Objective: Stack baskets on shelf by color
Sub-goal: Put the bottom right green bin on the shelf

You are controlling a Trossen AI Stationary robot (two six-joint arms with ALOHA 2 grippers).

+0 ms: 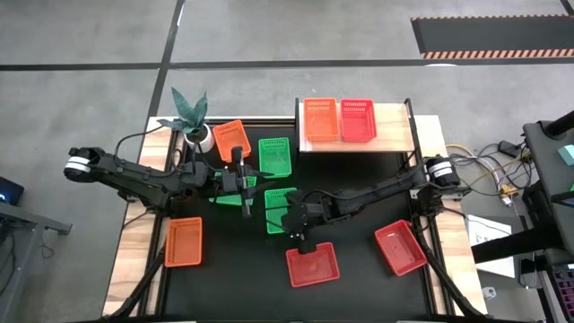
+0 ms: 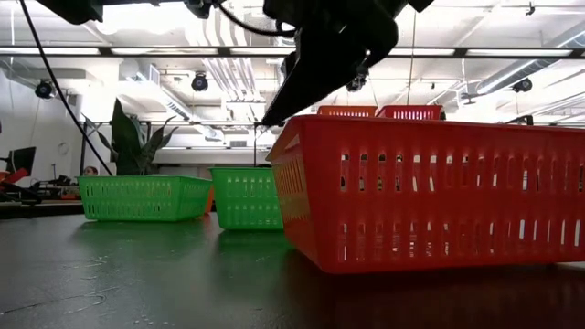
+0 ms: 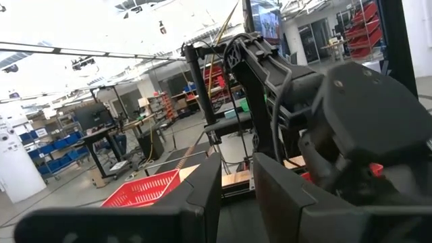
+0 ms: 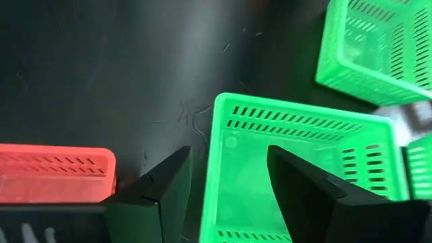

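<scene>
Two baskets sat side by side on the wooden shelf (image 1: 395, 126) at the far right of the desk (image 1: 359, 269): an orange basket (image 1: 321, 119) on the left and a red basket (image 1: 357, 119) touching it on the right. The rest lay loose on the black desk. A green basket (image 1: 274, 154) sat just left of the shelf, a second green basket (image 1: 280, 210) lay nearer at the middle, and a third green basket (image 1: 231, 190) was mostly hidden under the left arm. Another orange basket (image 1: 230, 138) lay tilted beside the white plant pot (image 1: 199, 136) at the far left, and one more orange basket (image 1: 184, 241) sat at the near left. Two red baskets lay at the near side, one in the middle (image 1: 313, 265) and one toward the right (image 1: 400, 247).

The right claw (image 4: 226, 182) hung over the middle green basket with its fingers apart, straddling that basket's wall, one finger inside and one outside. The left claw (image 1: 245, 205) reached in from the left over the hidden green basket; whether its fingers were apart or together could not be told.
</scene>
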